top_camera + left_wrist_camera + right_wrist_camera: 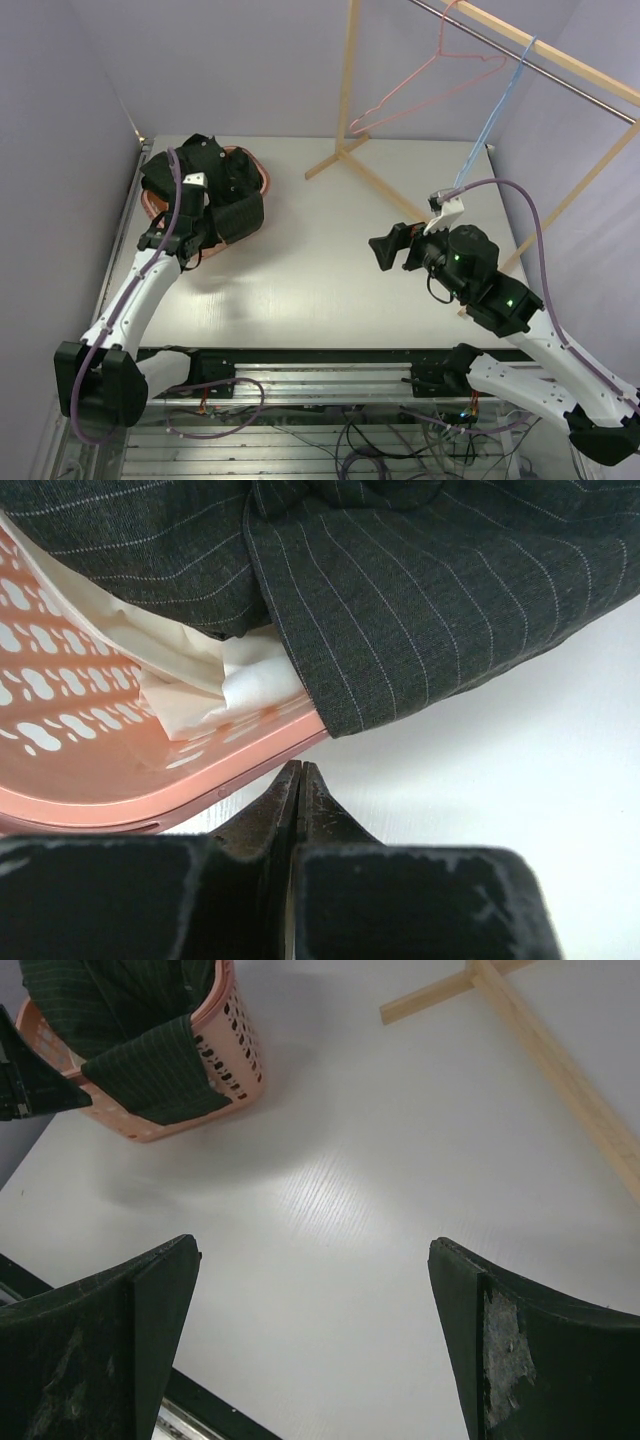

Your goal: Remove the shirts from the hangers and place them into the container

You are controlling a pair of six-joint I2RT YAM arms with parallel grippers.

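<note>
Counted two shirts: one dark pinstriped shirt [420, 590] and one white shirt [240, 680]. Counted two wire hangers: one pink hanger [430, 85] and one blue hanger [493, 118]. One salmon-orange basket [90, 760]. One wooden rack [347, 70]. Two claws: left claw [295, 772] and right claw [312, 1250]. One worktop [330, 260].

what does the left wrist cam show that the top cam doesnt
Only the left wrist view: the white shirt lying in the basket under the pinstriped shirt, and the left pincer shut with nothing between its fingers. Only the top view: the pink hanger and the blue hanger, both bare on the rack, and the right pincer above the table. Both: the basket with the pinstriped shirt spilling over its rim.
</note>
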